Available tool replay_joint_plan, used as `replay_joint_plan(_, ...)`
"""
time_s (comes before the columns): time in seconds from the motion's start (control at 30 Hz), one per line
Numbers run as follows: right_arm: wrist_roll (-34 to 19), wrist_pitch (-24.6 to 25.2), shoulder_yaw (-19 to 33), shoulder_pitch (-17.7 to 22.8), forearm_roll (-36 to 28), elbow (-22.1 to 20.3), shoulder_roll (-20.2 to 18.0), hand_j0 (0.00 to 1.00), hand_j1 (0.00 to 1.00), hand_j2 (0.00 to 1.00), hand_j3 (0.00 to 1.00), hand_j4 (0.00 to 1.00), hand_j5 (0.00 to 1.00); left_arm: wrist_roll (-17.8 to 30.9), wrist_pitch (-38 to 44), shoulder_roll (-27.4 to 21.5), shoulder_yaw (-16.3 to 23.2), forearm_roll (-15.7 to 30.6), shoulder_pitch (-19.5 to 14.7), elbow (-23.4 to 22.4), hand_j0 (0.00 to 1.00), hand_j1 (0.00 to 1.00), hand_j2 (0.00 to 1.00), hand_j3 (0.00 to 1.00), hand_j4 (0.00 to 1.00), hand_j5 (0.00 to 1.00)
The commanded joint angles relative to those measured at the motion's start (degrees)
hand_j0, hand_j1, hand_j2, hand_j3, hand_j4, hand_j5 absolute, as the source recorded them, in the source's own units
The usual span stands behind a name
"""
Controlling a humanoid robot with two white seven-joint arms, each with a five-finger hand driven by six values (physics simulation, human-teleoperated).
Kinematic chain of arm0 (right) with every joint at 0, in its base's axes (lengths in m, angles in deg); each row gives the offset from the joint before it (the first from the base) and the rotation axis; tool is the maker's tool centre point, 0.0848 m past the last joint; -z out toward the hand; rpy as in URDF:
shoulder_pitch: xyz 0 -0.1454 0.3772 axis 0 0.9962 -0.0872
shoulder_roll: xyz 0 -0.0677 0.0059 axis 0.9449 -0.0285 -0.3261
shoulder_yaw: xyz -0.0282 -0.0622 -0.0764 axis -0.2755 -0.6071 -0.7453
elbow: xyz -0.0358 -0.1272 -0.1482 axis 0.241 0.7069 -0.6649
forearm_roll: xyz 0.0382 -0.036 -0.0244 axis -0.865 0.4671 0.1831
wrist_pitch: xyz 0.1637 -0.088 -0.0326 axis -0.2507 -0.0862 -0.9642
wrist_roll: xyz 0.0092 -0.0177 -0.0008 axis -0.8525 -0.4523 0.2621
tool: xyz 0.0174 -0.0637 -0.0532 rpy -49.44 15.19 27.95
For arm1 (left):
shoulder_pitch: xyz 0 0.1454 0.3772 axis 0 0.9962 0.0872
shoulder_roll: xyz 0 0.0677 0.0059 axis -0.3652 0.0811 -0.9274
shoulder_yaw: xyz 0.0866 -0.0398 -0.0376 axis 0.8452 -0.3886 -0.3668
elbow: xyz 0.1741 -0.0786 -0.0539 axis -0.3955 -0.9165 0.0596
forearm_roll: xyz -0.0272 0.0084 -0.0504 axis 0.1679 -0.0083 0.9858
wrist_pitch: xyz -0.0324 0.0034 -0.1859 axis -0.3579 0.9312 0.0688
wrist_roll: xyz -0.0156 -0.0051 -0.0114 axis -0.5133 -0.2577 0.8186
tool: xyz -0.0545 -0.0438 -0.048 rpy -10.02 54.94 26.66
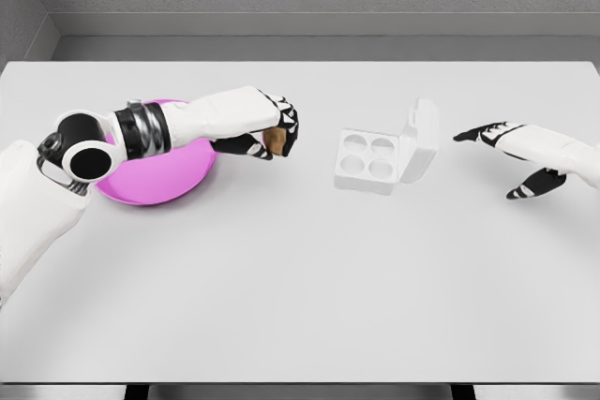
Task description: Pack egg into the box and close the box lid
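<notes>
A brown egg [277, 141] sits in the curled fingers of my left hand [279, 133], just right of a pink bowl [159, 180] and left of the box. The white egg box [367, 161] lies in the middle of the table with four empty round cups. Its lid [422, 138] stands raised on the right side. My right hand [511, 161] hovers to the right of the box, fingers spread and holding nothing.
The white table [300, 288] stretches wide in front of the box and bowl. A grey wall runs behind its far edge. My left forearm crosses over the pink bowl.
</notes>
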Motion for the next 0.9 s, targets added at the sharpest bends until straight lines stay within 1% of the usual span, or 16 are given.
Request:
replay_joint_plan(0.0,0.02,0.15,0.02,0.09,-0.37,-0.03,-0.07,1.00,1.00,1.00,1.00,1.00,1.00,-0.10,0.15,1.85,-0.03,0.19,-0.09,-0.10,0.30,0.30,0.30,0.30,0.30,0.30)
replay_joint_plan(0.27,0.02,0.06,0.02,0.09,-0.37,-0.11,-0.07,1.00,1.00,1.00,1.00,1.00,1.00,-0.10,0.76,6.07,-0.03,-0.69,0.00,-0.54,0.30,0.30,0.30,0.30,0.30,0.30)
replay_joint_plan(0.4,0.02,0.06,0.02,0.09,-0.37,-0.29,-0.07,1.00,1.00,1.00,1.00,1.00,1.00,-0.10,0.68,8.62,-0.03,-2.63,-0.09,-2.21,0.30,0.30,0.30,0.30,0.30,0.30)
replay_joint_plan(0.47,0.02,0.06,0.10,0.09,-0.37,-0.29,-0.07,1.00,1.00,1.00,1.00,1.00,1.00,-0.10,0.76,8.88,0.14,-2.89,-0.09,-2.30,0.30,0.30,0.30,0.30,0.30,0.30)
replay_joint_plan(0.5,0.02,0.06,0.02,0.09,-0.37,-0.29,-0.07,1.00,1.00,1.00,1.00,1.00,1.00,-0.10,0.76,9.85,-0.03,-3.07,-0.09,-2.74,0.30,0.30,0.30,0.30,0.30,0.30)
replay_joint_plan(0.63,0.02,0.15,0.02,0.09,-0.37,-0.20,-0.07,1.00,1.00,1.00,1.00,1.00,1.00,-0.10,0.76,13.01,-0.03,-4.82,-0.53,-6.87,0.30,0.30,0.30,0.30,0.30,0.30)
replay_joint_plan(0.87,0.02,0.15,0.11,0.09,-0.37,0.15,-0.07,1.00,1.00,1.00,1.00,1.00,1.00,-0.10,0.76,18.20,0.06,-5.97,-2.46,-12.49,0.30,0.30,0.30,0.30,0.30,0.30)
